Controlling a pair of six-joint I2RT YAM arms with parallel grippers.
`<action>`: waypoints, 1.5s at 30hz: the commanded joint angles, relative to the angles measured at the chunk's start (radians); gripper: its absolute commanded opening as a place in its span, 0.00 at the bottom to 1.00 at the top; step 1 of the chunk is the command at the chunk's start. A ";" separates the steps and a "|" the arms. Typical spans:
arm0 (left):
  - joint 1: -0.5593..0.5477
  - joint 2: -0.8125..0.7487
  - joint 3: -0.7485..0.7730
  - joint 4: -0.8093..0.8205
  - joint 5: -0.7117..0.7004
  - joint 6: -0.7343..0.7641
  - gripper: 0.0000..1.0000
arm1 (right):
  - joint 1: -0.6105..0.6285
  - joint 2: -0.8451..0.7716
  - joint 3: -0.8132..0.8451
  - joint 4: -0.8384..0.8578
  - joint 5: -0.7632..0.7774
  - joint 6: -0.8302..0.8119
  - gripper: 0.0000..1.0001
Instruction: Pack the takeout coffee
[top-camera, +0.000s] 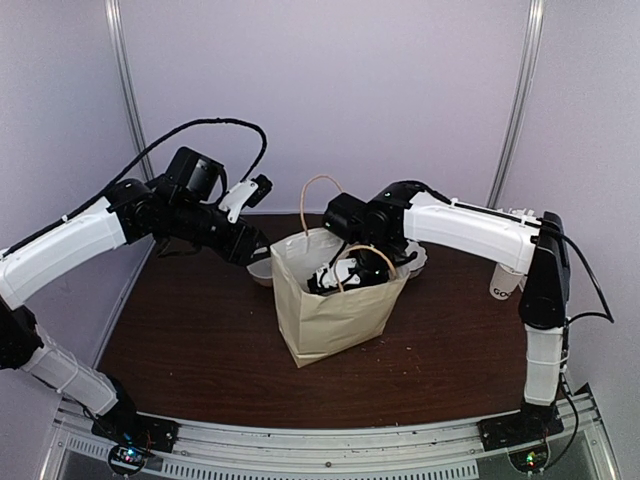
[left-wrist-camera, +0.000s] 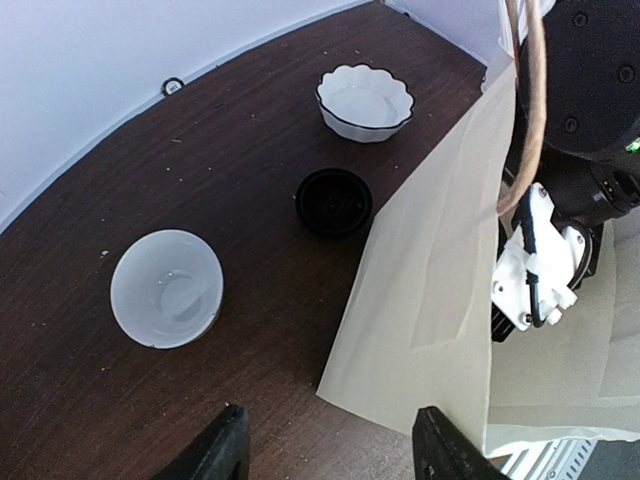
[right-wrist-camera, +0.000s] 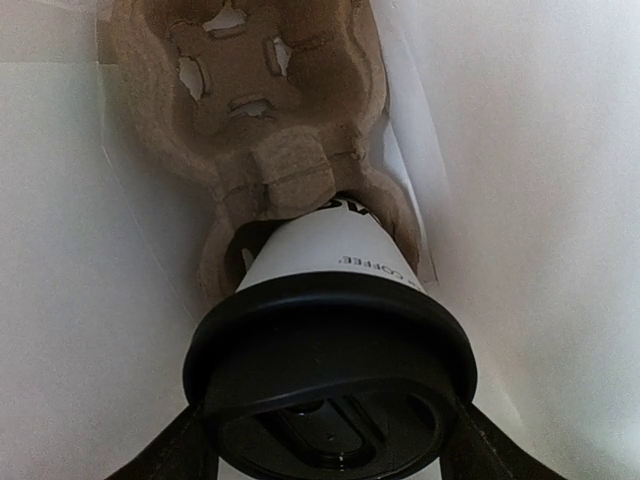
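My right end effector (right-wrist-camera: 325, 455) grips the takeout coffee (right-wrist-camera: 320, 250) by its black lid (right-wrist-camera: 330, 335), close in front of it inside the paper bag (right-wrist-camera: 530, 150), base toward the pulp carrier (right-wrist-camera: 250, 110) beyond — I judge the cup light, thin-walled and crushable, so hold the stiffer lid rim.

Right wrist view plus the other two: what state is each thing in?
Tan paper bag: upright, mouth open.
White tapered paper cup: black lid on, inside the bag, base at a carrier socket.
Moulded pulp cup carrier: inside the bag, far sockets empty.
Loose round black plastic lid: flat on the table.
Scalloped white ceramic bowl: upright, empty.
Plain white bowl: upright, empty.
Right gripper: shut on the cup's lid.
Left gripper: open, empty.
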 joint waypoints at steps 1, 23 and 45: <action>0.007 -0.054 -0.003 -0.005 -0.075 0.004 0.60 | 0.017 0.077 -0.082 -0.254 -0.258 0.011 0.66; 0.008 -0.058 0.008 -0.011 -0.039 -0.004 0.60 | 0.008 0.116 -0.126 -0.098 -0.105 0.070 0.70; 0.008 -0.080 -0.009 -0.014 -0.024 0.001 0.60 | 0.023 -0.016 0.026 -0.206 -0.135 0.135 0.99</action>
